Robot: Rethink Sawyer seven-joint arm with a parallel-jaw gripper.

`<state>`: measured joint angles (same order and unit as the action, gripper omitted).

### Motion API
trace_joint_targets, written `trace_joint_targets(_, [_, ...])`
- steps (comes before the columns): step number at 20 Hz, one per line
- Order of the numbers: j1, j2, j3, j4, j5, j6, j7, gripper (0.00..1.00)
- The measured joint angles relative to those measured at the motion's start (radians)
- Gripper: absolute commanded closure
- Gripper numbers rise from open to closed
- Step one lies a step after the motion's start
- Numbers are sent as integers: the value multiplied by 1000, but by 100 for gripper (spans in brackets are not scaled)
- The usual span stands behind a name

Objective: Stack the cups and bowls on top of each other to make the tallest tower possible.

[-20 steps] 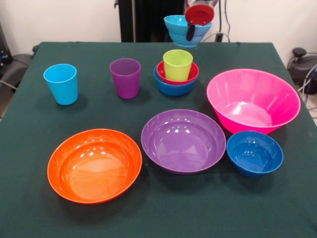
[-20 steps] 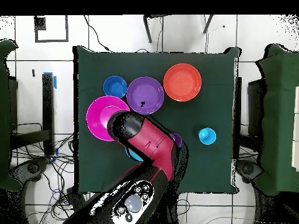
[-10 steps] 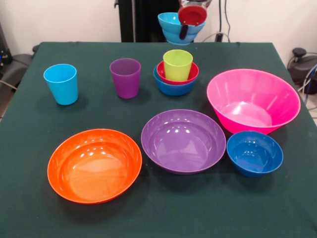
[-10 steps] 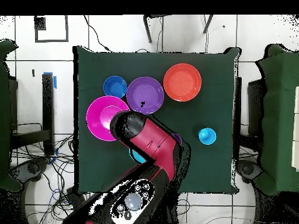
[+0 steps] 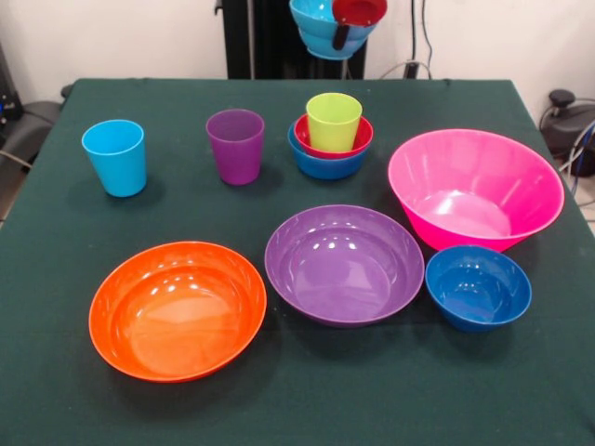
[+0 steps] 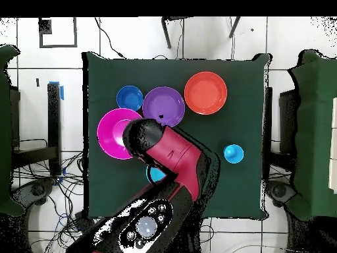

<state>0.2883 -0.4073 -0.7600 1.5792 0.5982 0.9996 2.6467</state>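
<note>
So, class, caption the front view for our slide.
Gripper holds cyan bowl above a green cup nested in bowls.

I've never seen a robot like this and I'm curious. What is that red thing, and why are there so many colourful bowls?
The big red and black thing is a robot arm. One picture looks across the table; the other looks straight down from above, so the arm hides some things there.

At the top of the front picture its gripper holds a small cyan bowl up in the air.

On the table stand a light blue cup, a purple cup and a little tower: a blue bowl, a red bowl in it, and a lime green cup on top. There are also a pink bowl, a purple bowl, an orange bowl and a dark blue bowl.

The robot is stacking them.
</note>
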Motion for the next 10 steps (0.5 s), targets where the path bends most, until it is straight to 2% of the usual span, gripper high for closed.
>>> trace_joint_targets(10, [0,0,-9,-32,0,12,0,100])
